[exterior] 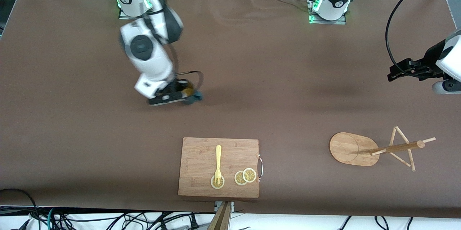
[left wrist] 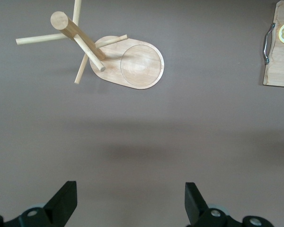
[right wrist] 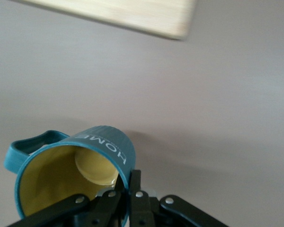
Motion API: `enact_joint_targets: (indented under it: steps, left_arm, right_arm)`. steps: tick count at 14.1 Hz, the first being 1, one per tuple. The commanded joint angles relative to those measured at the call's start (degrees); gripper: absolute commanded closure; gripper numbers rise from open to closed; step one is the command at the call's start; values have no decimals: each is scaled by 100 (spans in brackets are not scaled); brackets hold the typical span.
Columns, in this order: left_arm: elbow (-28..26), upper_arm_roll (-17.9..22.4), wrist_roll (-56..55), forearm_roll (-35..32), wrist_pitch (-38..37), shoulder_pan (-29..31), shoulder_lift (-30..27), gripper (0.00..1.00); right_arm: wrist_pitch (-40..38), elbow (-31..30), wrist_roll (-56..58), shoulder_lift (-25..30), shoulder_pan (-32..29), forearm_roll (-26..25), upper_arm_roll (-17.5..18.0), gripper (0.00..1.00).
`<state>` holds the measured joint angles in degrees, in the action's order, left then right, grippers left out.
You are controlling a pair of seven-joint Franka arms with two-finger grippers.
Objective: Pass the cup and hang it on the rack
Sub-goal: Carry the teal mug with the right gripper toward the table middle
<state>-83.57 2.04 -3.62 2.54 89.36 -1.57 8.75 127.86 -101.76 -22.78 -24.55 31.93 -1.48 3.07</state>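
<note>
cup [right wrist: 92,161]: teal ribbed, yellow inside, "HOME" print, tilted
right gripper [right wrist: 125,191]: clamped on cup rim
left gripper [left wrist: 128,201]: jaws wide, over table near rack [left wrist: 132,64]

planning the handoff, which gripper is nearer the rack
Left. The left gripper hangs open near the rack, at its end of the table. The right gripper, shut on the cup, is much farther away.

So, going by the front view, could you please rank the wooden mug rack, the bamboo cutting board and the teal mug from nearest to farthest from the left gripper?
1. Wooden mug rack, at the left arm's end.
2. Bamboo cutting board, mid-table.
3. Teal mug, held by the right gripper.

The left gripper waits open.
</note>
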Motion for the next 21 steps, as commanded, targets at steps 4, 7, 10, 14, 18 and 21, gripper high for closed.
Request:
enact_joint_targets:
  steps: [4,7,10,14,18,21]
  left_arm:
    - [42,-2,46,80,-16,112,4,0]
    - [-71,-2,19,71,-68,148,-5,0]
    - [-63,-19,19,71,-77,148,-14,0]
    - [-282,-37,167,54,-103,113,-23,0]
    - [-642,-54,1106,80,-323,17,4,0]
    - [-976,-46,2694,325,-315,-80,65,0]
  right_arm:
    - [-183,1622,-368,-1331,1122,-71,-104,100]
    - [-148,1800,-394,-1534,1263,-89,-104,100]
    - [387,1791,-412,-1842,1359,-98,-122,100]
    - [450,1791,-412,-1816,1359,-98,-131,8]
    - [14,1791,-315,-1370,1333,-71,-148,0]
    - [-979,1783,-289,-746,1254,-89,-271,0]
